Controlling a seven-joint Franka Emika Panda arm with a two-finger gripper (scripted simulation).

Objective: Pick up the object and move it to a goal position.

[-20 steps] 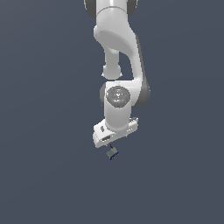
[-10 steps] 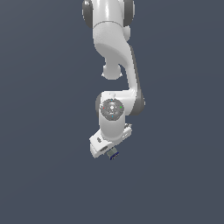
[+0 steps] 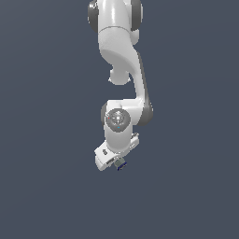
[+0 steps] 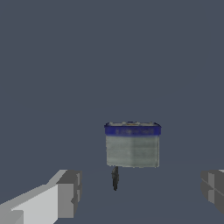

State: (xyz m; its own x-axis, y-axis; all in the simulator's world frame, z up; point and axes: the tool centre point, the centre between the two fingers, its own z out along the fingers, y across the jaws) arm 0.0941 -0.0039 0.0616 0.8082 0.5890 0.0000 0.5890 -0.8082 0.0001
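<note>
The object, a tiny flat tin (image 4: 132,146) with a grey-olive face and a dark blue rim, stands on edge on the grey floor. In the wrist view it lies ahead of my two fingers, closer to neither by much, and touches neither. One grey fingertip (image 4: 68,192) and the other (image 4: 213,187) stand far apart. My gripper (image 4: 140,189) is open. In the exterior view the tin (image 3: 122,164) peeks out just under the white hand, and the gripper (image 3: 116,162) is still above it.
A flat grey floor (image 3: 46,186) fills both views. A thin dark sliver (image 4: 115,177) shows just below the tin in the wrist view; I cannot tell what it is. The white arm (image 3: 122,70) hangs down from the top of the exterior view.
The hand has come down and tilted over the tin, which has stayed in place. The tin was clear below the fingers; now it sits close ahead of them.
</note>
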